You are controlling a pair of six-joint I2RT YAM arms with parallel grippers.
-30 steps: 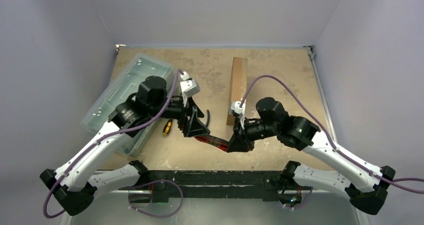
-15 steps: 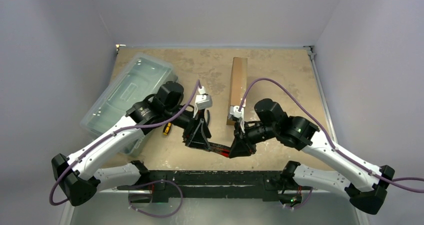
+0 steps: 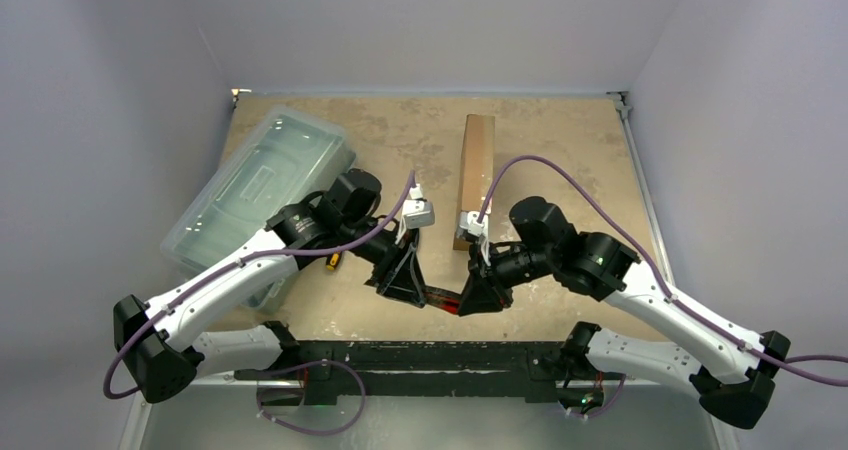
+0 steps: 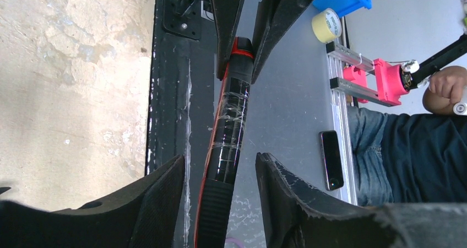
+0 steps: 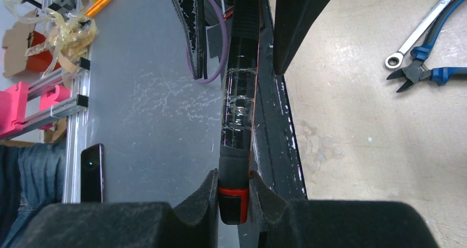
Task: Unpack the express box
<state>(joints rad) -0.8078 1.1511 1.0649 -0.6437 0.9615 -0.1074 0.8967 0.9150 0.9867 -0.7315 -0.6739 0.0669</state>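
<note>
We see the right gripper (image 5: 233, 184) closed tight on the red end of a black and red tool (image 5: 239, 93), low in the centre of the top view. The left gripper (image 4: 219, 162) is open: its 2 fingers (image 4: 159, 198) stand on both sides of the same tool, with a gap on each side. The express box (image 3: 478, 170) stands on its edge in the upper centre of the table (image 3: 560, 150), apart from both grippers. A plastic bin (image 3: 250, 185) lies at the left.
</note>
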